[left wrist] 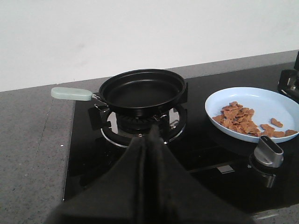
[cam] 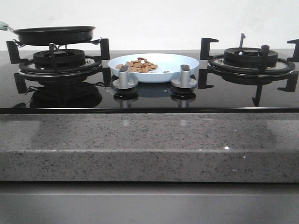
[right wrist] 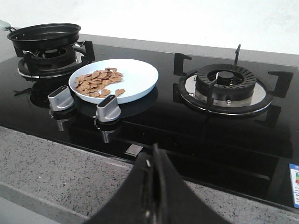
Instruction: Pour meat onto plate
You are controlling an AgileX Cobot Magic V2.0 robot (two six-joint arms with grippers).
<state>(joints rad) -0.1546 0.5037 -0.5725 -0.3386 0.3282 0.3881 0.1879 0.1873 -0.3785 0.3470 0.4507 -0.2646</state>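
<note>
Nearest: left gripper (left wrist: 148,140) and right gripper (right wrist: 156,161), each with fingers pressed together on nothing, well short of the cookware. Mid-hob, behind two control knobs (cam: 125,77): plate (cam: 161,65), pale blue, bearing the meat (cam: 140,66) in a loose heap toward its left side. Far left: frying pan (left wrist: 142,88), seated on its burner and seemingly bare inside; pour judged complete, nothing evidently outstanding.

We note a kitchen: black glass two-burner gas hob (cam: 149,95) set in a speckled grey stone counter (cam: 140,144), two silver control knobs (cam: 124,77), plain white wall (cam: 154,18).
</note>
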